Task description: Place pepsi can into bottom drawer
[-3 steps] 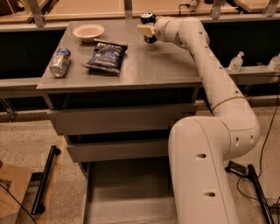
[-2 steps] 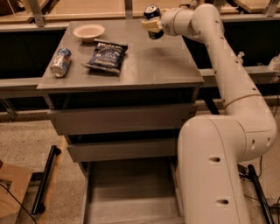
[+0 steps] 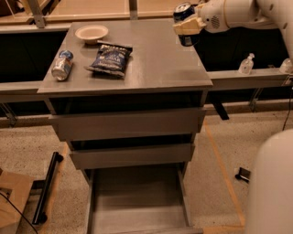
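Observation:
The pepsi can (image 3: 184,12), dark blue with a silver top, is held upright in my gripper (image 3: 187,25) above the far right corner of the grey cabinet top (image 3: 151,64). The gripper's cream fingers (image 3: 188,26) are closed around the can's middle. The white arm reaches in from the upper right. The bottom drawer (image 3: 137,203) is pulled open low in the view, a wide shallow grey tray with nothing in it. It lies well below and in front of the can.
On the cabinet top lie a dark blue chip bag (image 3: 110,58), a silver and light-blue can (image 3: 62,65) on its side, and a small cream bowl (image 3: 91,32). Two upper drawers (image 3: 128,124) are nearly shut. The robot's white base (image 3: 272,187) fills the lower right. A white bottle (image 3: 246,64) stands on the right ledge.
The gripper has lifted the can off the cabinet top and carried it up and to the right, toward the cabinet's right edge.

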`<action>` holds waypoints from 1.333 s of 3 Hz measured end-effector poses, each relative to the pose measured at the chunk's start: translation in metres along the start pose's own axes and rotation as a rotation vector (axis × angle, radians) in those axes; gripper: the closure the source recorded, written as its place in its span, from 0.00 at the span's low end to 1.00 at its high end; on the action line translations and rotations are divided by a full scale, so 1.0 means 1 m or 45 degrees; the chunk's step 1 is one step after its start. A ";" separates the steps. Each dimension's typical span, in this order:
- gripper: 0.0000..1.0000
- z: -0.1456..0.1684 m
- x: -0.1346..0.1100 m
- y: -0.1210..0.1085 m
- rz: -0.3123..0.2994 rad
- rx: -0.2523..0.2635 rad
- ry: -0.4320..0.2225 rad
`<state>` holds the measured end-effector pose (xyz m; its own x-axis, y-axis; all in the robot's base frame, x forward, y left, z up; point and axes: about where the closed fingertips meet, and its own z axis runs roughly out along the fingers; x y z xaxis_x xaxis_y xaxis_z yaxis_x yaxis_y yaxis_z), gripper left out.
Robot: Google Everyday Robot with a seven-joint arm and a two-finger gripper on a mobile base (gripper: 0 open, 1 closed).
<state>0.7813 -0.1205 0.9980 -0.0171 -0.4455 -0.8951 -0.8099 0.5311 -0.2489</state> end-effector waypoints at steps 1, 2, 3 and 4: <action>1.00 -0.076 0.014 0.037 0.071 -0.023 0.111; 1.00 -0.114 0.040 0.073 0.139 -0.043 0.195; 1.00 -0.113 0.081 0.116 0.193 -0.113 0.252; 1.00 -0.104 0.100 0.131 0.224 -0.157 0.286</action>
<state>0.6122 -0.1702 0.9144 -0.2813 -0.5101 -0.8128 -0.8480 0.5286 -0.0383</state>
